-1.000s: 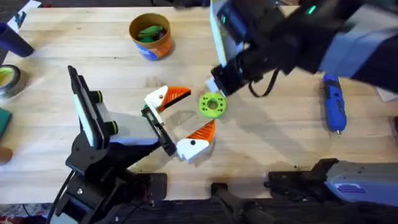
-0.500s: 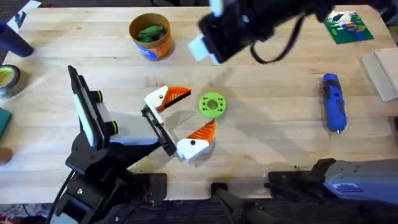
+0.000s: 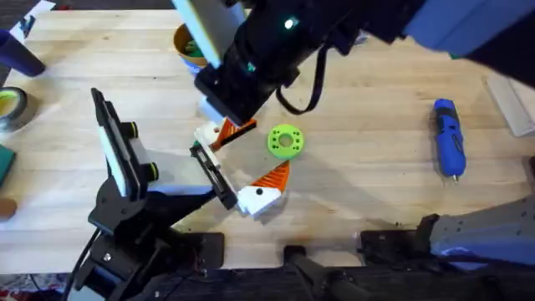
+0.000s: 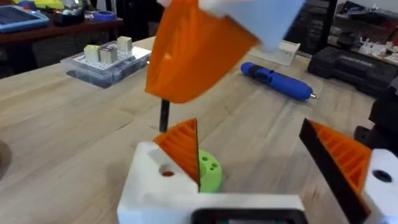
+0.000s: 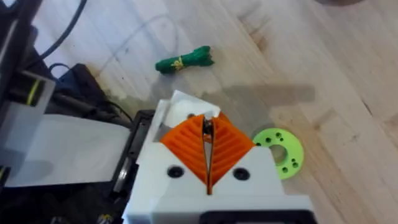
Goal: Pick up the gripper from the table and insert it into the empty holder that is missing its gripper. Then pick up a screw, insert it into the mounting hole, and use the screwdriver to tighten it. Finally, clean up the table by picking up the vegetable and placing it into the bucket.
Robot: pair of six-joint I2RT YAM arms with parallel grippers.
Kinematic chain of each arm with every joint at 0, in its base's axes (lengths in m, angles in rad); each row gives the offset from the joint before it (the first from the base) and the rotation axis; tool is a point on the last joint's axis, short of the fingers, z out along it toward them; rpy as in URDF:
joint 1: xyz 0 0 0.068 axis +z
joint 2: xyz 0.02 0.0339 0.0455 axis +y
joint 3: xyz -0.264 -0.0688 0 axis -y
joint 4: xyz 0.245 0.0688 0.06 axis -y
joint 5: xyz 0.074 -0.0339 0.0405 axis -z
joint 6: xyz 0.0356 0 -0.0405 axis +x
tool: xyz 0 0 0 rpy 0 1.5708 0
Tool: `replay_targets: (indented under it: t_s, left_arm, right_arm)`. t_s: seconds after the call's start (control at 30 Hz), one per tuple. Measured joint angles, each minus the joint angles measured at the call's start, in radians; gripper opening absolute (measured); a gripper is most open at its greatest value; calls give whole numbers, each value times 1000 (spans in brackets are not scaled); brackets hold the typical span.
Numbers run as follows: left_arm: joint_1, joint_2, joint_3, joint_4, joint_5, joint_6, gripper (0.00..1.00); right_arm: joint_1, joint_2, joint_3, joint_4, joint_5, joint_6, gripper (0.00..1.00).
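My right gripper (image 5: 208,134) is shut on a thin dark screw (image 4: 164,115), which hangs just above the hole (image 4: 166,171) in a white, orange-padded finger (image 3: 213,134). That finger and its twin (image 3: 261,192) sit at the ends of the black holder bar (image 3: 213,177) on my left arm. The left gripper (image 3: 266,150) stands open. The lime-green disc (image 3: 284,140) lies on the table (image 3: 368,167) between its pads. The blue screwdriver (image 3: 449,138) lies at the right. My right arm covers most of the orange bucket (image 3: 185,43).
A tape roll (image 3: 10,107) and a dark blue cylinder (image 3: 17,50) stand at the left edge. A clear box of small parts (image 4: 106,62) is off to the side. A dark green tied bundle (image 5: 184,60) lies on the wood beyond my right fingers.
My right arm has swung leftward and up, over the left gripper's far finger, covering the bucket. The disc, screwdriver and left arm have not moved.
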Motion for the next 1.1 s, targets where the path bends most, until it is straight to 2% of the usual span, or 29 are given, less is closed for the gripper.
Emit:
replay_targets:
  t_s: [0.23, 1.1]
  left_arm:
    - [0, 0, 0, 0, 0, 0, 990]
    - [0, 0, 0, 0, 0, 0, 990]
  right_arm:
    - [26, 21, 2, 0, -5, -5, 7]
    - [27, 31, 2, -13, -27, -54, 7]
